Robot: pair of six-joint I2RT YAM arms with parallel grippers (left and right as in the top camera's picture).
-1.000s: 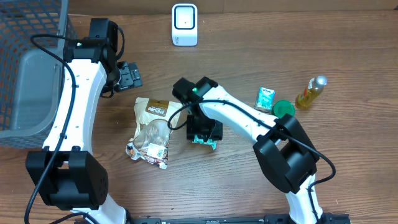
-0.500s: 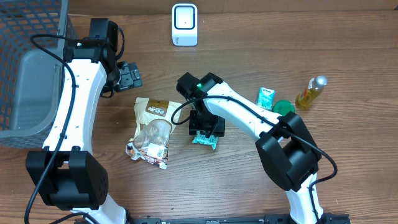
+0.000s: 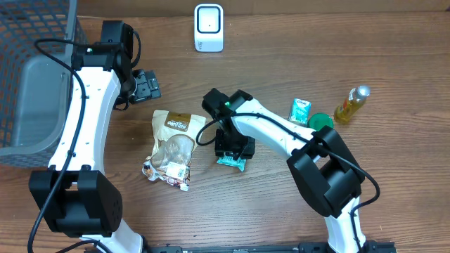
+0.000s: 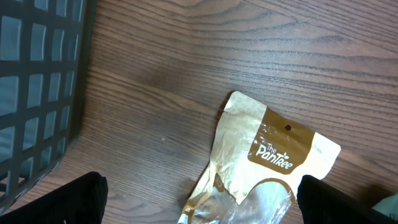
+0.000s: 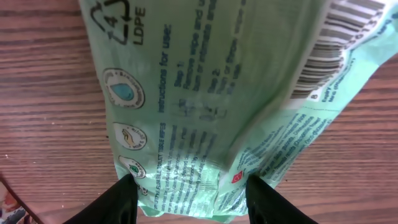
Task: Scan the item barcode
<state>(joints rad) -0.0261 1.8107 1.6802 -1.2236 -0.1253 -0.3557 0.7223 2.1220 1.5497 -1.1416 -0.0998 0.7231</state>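
Note:
A pale green wipes pack point(image 3: 232, 161) lies on the wooden table right of centre, its printed back and barcode point(image 5: 339, 43) facing up. My right gripper point(image 3: 234, 147) is down over it. In the right wrist view the two black fingers point(image 5: 118, 199) press on either side of the pack point(image 5: 199, 93), which creases between them; my right gripper point(image 5: 189, 194) is only part closed on it. The white scanner point(image 3: 209, 28) stands at the table's back edge. My left gripper point(image 3: 148, 86) hangs open at the back left with nothing in it, over the top of a gold snack bag point(image 4: 273, 155).
The gold snack bag point(image 3: 172, 144) lies just left of the wipes pack. A dark mesh basket point(image 3: 35, 70) fills the far left. At the right stand a small green box point(image 3: 300, 111), a green lid point(image 3: 320, 123) and a yellow bottle point(image 3: 351, 104).
My right gripper has shifted slightly right and toward the front over the wipes pack, and its jaws have narrowed onto it. The left arm has not moved.

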